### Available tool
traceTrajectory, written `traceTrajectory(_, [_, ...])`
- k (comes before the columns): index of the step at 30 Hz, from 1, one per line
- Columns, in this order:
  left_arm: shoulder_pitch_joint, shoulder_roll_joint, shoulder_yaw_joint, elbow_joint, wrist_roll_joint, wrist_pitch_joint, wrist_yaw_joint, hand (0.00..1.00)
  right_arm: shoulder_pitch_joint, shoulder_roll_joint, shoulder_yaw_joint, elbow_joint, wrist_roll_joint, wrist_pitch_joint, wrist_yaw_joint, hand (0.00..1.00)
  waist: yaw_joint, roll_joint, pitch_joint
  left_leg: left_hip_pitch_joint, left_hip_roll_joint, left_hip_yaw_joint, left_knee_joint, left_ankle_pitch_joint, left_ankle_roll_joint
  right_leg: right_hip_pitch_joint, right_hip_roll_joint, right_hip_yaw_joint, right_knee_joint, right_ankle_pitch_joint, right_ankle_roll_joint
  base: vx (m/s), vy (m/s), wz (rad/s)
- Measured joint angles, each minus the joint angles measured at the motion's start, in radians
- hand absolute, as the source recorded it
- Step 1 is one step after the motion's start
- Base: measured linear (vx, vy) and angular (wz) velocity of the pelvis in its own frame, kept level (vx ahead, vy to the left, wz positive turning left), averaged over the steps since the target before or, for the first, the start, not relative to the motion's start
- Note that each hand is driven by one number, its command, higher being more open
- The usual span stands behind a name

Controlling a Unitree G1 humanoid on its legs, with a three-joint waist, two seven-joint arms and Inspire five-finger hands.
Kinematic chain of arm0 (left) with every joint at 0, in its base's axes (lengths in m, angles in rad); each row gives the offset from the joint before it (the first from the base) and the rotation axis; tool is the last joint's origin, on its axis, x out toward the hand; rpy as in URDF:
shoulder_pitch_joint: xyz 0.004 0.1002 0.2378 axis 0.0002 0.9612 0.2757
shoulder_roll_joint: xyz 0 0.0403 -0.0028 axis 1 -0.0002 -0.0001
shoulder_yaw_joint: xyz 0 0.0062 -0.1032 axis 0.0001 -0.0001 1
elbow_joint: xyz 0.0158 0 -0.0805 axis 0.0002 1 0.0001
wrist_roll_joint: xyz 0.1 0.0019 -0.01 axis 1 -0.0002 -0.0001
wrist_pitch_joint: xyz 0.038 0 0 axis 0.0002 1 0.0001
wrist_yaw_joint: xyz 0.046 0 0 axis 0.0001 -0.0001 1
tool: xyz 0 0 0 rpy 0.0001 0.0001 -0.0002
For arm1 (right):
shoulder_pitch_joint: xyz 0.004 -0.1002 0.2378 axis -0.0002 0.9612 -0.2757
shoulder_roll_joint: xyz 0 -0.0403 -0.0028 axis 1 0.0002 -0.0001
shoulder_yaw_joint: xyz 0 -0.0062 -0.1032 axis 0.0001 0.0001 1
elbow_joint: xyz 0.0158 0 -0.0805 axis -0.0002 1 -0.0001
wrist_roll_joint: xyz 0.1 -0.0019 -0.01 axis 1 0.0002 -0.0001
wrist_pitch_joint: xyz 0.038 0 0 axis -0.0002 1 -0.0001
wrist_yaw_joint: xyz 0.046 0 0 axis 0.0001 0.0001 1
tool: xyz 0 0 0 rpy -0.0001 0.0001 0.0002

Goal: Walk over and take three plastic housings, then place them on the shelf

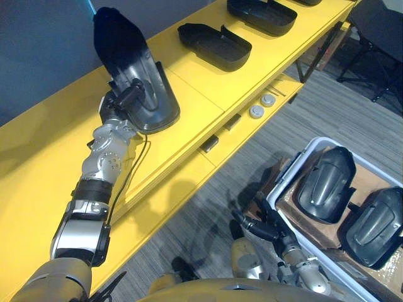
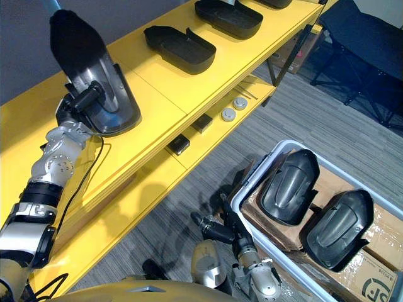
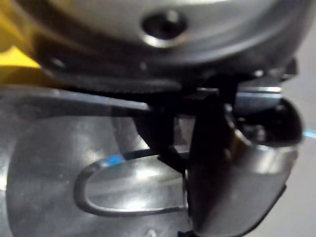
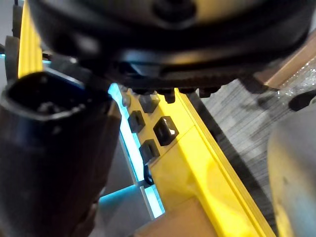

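A yellow shelf (image 1: 252,82) runs from 7 to 1 o'clock above grey carpet (image 1: 340,107). At 10 o'clock the left hand (image 1: 126,97) pinches a black housing (image 1: 154,104), thumb inside the shell, with its lower end on the shelf top. Two more housings (image 1: 214,45) (image 1: 261,16) lie at 12 and 1. White caps (image 1: 256,111) sit on the lower ledge. At 4 a bin (image 1: 289,170) holds another pair (image 1: 327,185). The right hand (image 2: 217,233) hangs beside it, fingers loose and empty. Print on the cardboard (image 2: 371,277) is cut off.

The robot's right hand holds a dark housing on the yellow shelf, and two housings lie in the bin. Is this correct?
Not quite: the left hand holds the housing on the yellow shelf, as the left eye view shows. The bin does hold two housings.
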Motion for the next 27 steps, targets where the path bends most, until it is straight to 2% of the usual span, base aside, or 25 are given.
traceTrajectory(4, [-0.009, 0.001, -0.025, 0.007, 0.04, 0.016, 0.008, 1.0, 0.0, 0.0, 0.005, 0.021, 0.0, 0.0, -0.022, 1.0, -0.008, 0.011, 0.016, -0.01, 0.007, -0.003, 0.031, -0.017, 0.003, 0.006, -0.001, -0.001, -0.005, 0.004, 0.005, -0.02, 0.002, 0.0])
traceTrajectory(10, [-0.048, 0.0, -0.024, 0.033, 0.091, 0.021, 0.12, 1.0, 0.003, 0.0, 0.027, 0.029, 0.002, 0.0, -0.06, 1.0, -0.015, 0.015, 0.039, -0.017, 0.024, -0.001, 0.079, -0.041, 0.005, 0.017, 0.003, -0.001, -0.012, 0.007, 0.01, -0.04, 0.005, -0.04])
traceTrajectory(15, [-0.091, -0.001, -0.019, 0.069, 0.168, 0.022, 0.292, 1.0, 0.005, 0.0, 0.046, 0.062, 0.02, -0.009, -0.077, 1.0, -0.02, 0.014, 0.04, -0.028, 0.034, -0.007, 0.099, -0.05, 0.004, 0.018, 0.008, -0.004, -0.012, 0.01, 0.011, 0.0, 0.0, 0.02])
traceTrajectory(16, [-0.093, -0.003, 0.003, 0.069, 0.174, 0.02, 0.352, 1.0, 0.005, 0.001, 0.049, 0.068, 0.021, -0.01, -0.083, 1.0, -0.026, 0.013, 0.042, -0.028, 0.035, -0.008, 0.1, -0.05, 0.004, 0.018, 0.008, -0.004, -0.012, 0.01, 0.011, 0.0, 0.0, 0.0])
traceTrajectory(19, [-0.123, -0.003, 0.045, 0.099, 0.208, 0.016, 0.435, 1.0, 0.005, 0.0, 0.063, 0.068, 0.041, -0.026, -0.101, 1.0, -0.033, 0.006, 0.053, -0.029, 0.035, -0.01, 0.102, -0.051, 0.004, 0.019, 0.008, -0.005, -0.011, 0.011, 0.011, -0.01, 0.003, 0.01])
traceTrajectory(23, [-0.131, -0.004, 0.067, 0.111, 0.213, -0.024, 0.507, 1.0, 0.005, 0.003, 0.083, 0.074, 0.049, -0.052, -0.135, 1.0, -0.038, 0.006, 0.059, -0.042, 0.04, -0.016, 0.115, -0.056, 0.005, 0.015, 0.01, -0.009, -0.012, 0.011, 0.012, -0.01, 0.006, 0.04])
traceTrajectory(27, [-0.144, -0.005, 0.096, 0.111, 0.285, -0.069, 0.56, 1.0, 0.007, 0.006, 0.088, 0.082, 0.037, -0.092, -0.178, 1.0, -0.038, 0.007, 0.06, -0.041, 0.045, -0.015, 0.12, -0.058, 0.005, 0.018, 0.014, -0.009, -0.012, 0.011, 0.011, 0.0, 0.0, 0.0])
